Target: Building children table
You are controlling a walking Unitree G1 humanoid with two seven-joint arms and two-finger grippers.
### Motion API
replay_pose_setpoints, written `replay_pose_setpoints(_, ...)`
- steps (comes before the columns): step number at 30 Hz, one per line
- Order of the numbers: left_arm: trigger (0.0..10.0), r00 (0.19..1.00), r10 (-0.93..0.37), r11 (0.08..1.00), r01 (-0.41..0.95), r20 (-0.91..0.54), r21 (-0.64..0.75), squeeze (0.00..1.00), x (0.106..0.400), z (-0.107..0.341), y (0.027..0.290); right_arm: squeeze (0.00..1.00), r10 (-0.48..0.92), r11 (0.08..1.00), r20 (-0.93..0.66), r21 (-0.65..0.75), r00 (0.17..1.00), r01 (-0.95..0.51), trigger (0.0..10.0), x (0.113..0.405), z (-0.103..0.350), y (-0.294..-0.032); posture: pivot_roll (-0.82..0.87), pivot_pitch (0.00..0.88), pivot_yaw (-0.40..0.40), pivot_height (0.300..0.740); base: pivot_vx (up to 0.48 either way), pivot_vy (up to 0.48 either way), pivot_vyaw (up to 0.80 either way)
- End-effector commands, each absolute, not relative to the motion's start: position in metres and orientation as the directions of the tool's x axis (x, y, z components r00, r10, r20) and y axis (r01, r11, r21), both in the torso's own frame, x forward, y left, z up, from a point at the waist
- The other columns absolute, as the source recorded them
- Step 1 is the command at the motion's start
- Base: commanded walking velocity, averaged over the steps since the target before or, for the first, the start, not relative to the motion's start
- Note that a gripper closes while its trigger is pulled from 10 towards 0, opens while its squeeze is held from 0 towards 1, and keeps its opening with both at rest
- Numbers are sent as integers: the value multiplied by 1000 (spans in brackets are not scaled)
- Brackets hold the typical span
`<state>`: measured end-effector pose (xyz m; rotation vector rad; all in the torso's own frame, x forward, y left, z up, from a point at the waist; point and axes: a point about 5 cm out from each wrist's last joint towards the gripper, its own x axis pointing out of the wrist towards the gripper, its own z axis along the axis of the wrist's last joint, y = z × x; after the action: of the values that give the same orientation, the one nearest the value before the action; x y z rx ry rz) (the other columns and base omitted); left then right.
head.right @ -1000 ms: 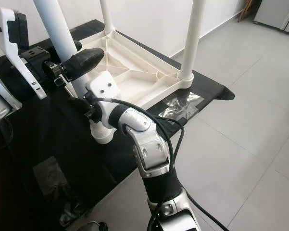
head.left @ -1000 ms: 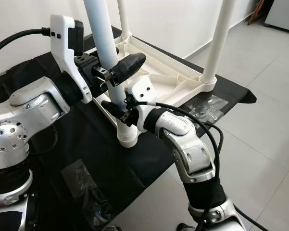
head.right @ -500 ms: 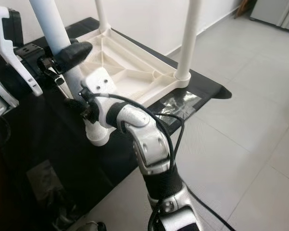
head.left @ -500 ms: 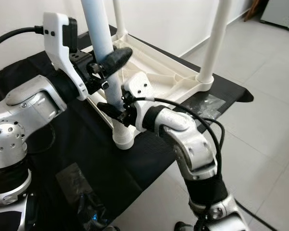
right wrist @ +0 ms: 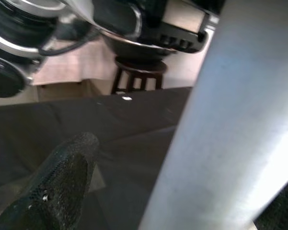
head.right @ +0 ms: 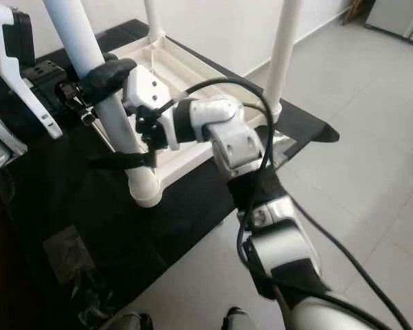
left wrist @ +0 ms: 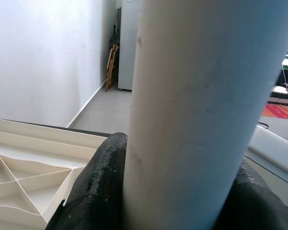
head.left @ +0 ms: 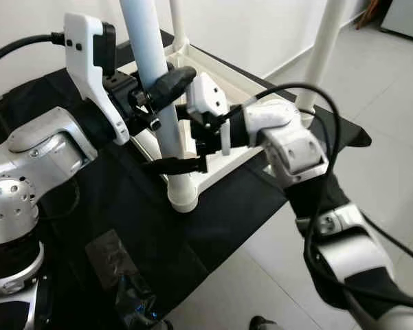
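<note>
Left gripper (head.left: 158, 96) clamped around the near white round plastic table leg (head.left: 151, 75), black fingers (left wrist: 98, 184) pressed against both sides of the tube, fairly high up its length. Right gripper (head.left: 182, 148) lower on the same leg, fingers apart and straddling the tube, one long finger (head.left: 173, 165) lying across its front just above the socket. Leg upright, foot seated in the near corner socket (head.left: 183, 197) of the upturned white plastic ribbed tabletop (head.right: 185, 89). 2 more white legs standing in other corners: far-corner leg (head.left: 177, 24) and right-corner leg (head.left: 323, 51). Tabletop resting face down on a black cloth sheet (head.left: 227, 213) spread over a work table, edges fixed with strips of clear tape (head.right: 278, 141), crumpled clear plastic (head.left: 120, 271) near the front edge. Beyond the sheet, pale grey glossy floor tiles (head.right: 357, 124) and a plain white wall (head.left: 247, 27) with a low skirting. Far along the wall in the left wrist view, a folded wooden chair (left wrist: 113, 64) beside a white appliance (left wrist: 128, 43). Dark round stool (right wrist: 139, 76) behind the sheet in the right wrist view.
</note>
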<state>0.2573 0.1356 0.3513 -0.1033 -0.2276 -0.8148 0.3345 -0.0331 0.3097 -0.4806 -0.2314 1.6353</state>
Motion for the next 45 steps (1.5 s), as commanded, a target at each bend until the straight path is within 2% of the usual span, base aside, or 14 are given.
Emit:
replay_pose_setpoints(1, 0, 625, -749, 637, 771, 221, -21, 0, 252, 346, 130, 0, 972, -193, -204, -410, -117, -891, 10000, 333, 308, -28, 118, 230, 35, 740, 0, 0, 0)
replay_pose_setpoints(6, 0, 618, -756, 630, 776, 217, -15, 0, 249, 345, 130, 0, 954, -264, -239, -379, -181, -887, 10000, 337, 310, -29, 128, 239, 30, 740, 0, 0, 0)
replay_pose_setpoints(7, 0, 616, -758, 628, 778, 216, -14, 0, 248, 345, 130, 0, 948, -283, -246, -373, -200, -884, 7882, 339, 311, -30, 129, 241, 29, 740, 0, 0, 0)
replay_pose_setpoints(8, 0, 614, -760, 626, 779, 215, -13, 0, 248, 345, 129, 0, 944, -298, -247, -367, -217, -881, 0, 340, 311, -30, 132, 246, 26, 740, 0, 0, 0)
replay_pose_setpoints(22, 0, 598, -770, 614, 790, 224, 1, 0, 242, 350, 126, 0, 941, -328, -197, -331, -275, -885, 0, 344, 301, -36, 126, 247, 35, 740, 0, 0, 0)
replay_pose_setpoints(23, 3686, 606, -764, 623, 782, 224, 10, 0, 242, 351, 127, 0, 945, -316, -188, -328, -267, -890, 0, 345, 299, -37, 125, 247, 36, 740, 0, 0, 0)
replay_pose_setpoints(24, 10000, 619, -751, 638, 770, 230, 9, 133, 243, 351, 128, 0, 950, -304, -179, -325, -257, -896, 0, 346, 297, -38, 119, 244, 41, 740, 0, 0, 0)
replay_pose_setpoints(25, 10000, 626, -746, 644, 765, 228, 7, 1000, 244, 351, 129, 0, 957, -282, -166, -323, -239, -903, 0, 346, 295, -39, 116, 243, 42, 740, 0, 0, 0)
replay_pose_setpoints(32, 10000, 647, -727, 660, 751, 231, -26, 1000, 252, 349, 132, 0, 978, -173, -166, -329, -123, -928, 0, 350, 286, -39, 109, 241, 41, 740, 0, 0, 0)
replay_pose_setpoints(33, 10000, 645, -730, 656, 754, 226, -30, 0, 253, 348, 133, 0, 989, -59, -145, -301, -16, -952, 0, 351, 282, -33, 106, 243, 32, 740, 0, 0, 0)
replay_pose_setpoints(34, 10000, 645, -730, 656, 754, 226, -30, 0, 253, 348, 133, 0, 989, -59, -145, -301, -16, -952, 0, 351, 282, -33, 106, 243, 32, 740, 0, 0, 0)
replay_pose_setpoints(36, 10000, 642, -732, 653, 757, 225, -35, 0, 252, 348, 134, 0, 915, 349, -162, -142, 369, -926, 0, 349, 255, -18, 109, 244, 25, 740, 0, 0, 0)
replay_pose_setpoints(39, 10000, 646, -730, 654, 755, 223, -44, 0, 254, 348, 136, 0, 821, 525, -183, -131, 541, -841, 0, 316, 226, -9, 95, 252, 40, 740, 0, 0, 0)
replay_pose_setpoints(45, 10000, 637, -742, 642, 765, 211, -51, 0, 255, 343, 132, 0, 777, 601, -134, -131, 615, -789, 0, 303, 220, -3, 73, 218, 50, 740, 0, 0, 0)
